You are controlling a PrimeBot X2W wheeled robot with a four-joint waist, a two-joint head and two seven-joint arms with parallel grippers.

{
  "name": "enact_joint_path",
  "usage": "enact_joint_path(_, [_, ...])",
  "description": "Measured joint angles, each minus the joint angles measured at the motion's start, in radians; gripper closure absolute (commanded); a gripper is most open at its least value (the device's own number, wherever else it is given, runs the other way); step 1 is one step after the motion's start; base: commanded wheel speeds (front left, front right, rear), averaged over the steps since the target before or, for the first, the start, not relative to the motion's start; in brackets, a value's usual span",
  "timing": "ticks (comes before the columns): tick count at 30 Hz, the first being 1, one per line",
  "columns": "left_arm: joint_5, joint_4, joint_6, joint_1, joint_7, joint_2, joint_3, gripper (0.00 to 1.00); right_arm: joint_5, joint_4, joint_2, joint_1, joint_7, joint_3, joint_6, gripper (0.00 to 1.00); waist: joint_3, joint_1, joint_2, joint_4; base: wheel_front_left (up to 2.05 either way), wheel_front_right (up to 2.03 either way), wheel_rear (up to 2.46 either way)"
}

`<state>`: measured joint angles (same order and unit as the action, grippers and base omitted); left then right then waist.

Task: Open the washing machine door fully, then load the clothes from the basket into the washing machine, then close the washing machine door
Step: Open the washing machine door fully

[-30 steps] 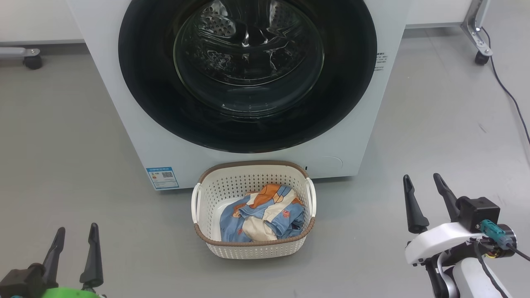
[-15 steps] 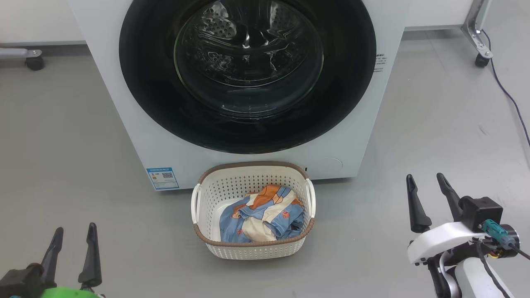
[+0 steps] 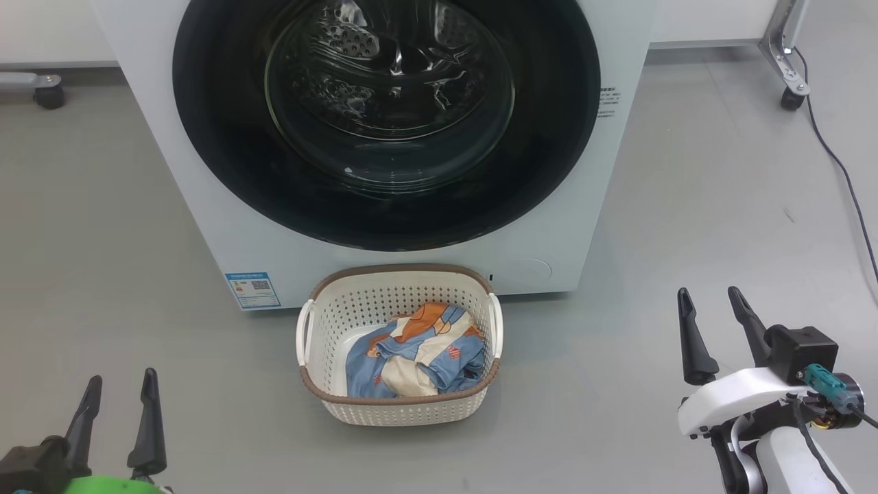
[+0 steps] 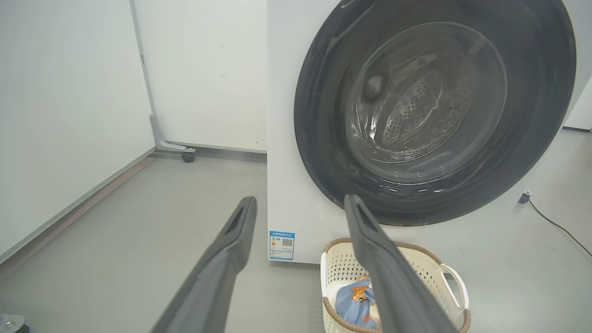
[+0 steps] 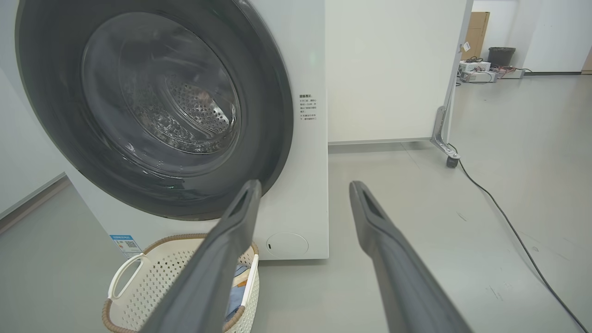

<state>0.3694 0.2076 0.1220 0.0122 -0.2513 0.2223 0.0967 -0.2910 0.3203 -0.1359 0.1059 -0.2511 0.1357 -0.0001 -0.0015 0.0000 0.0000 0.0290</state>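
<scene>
Currently, step: nothing of the task looks started; opening the door comes first.
Door: the large round washing machine door (image 3: pixel 387 116), with a glossy black rim and a clear glass centre, sits shut against the big white front-loading washing machine (image 3: pixel 233 233).
Basket: the small cream perforated plastic basket (image 3: pixel 398 412) with a brown rim stands on the grey floor (image 3: pixel 617 343), just in front of the machine and below the door.
Clothes: the soft light blue, orange and cream clothes (image 3: pixel 411 350) lie crumpled inside the basket.
Left claw: the left claw (image 3: pixel 122 376) is spread and empty, well apart from the basket.
Right claw: the right claw (image 3: pixel 708 293) is also spread and empty, well apart on the other side.
Risk one: I can see no handle on the rim, so a finger may slip on the glossy surface.
Risk two: an arm reaching low for the door may knock the basket away.
Risk three: loose cloth may hang out of the opening and be caught by the closing door.
</scene>
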Motion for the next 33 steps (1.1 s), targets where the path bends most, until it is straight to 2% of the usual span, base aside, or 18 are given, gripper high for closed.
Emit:
enact_joint_path(8, [0.001, -0.002, 0.0, 0.0, 0.0, 0.001, -0.005, 0.0, 0.003, -0.001, 0.003, -0.002, 0.0, -0.007, 0.0, 0.0, 0.005, 0.0, 0.0, 0.004, 0.74, 0.74, -1.48])
enact_joint_path(14, [0.015, -0.027, 0.0, 0.007, 0.0, -0.011, -0.062, 0.0, 0.009, -0.011, 0.004, -0.003, 0.0, -0.016, 0.0, 0.0, 0.009, 0.0, 0.0001, 0.007, 0.81, 0.8, -1.6])
enact_joint_path(33, [0.006, -0.045, 0.0, 0.005, 0.0, -0.011, -0.036, 0.0, 0.029, -0.028, 0.008, -0.003, 0.0, -0.029, 0.0, 0.0, 0.022, 0.0, 0.0, 0.011, 0.51, 0.51, -1.02])
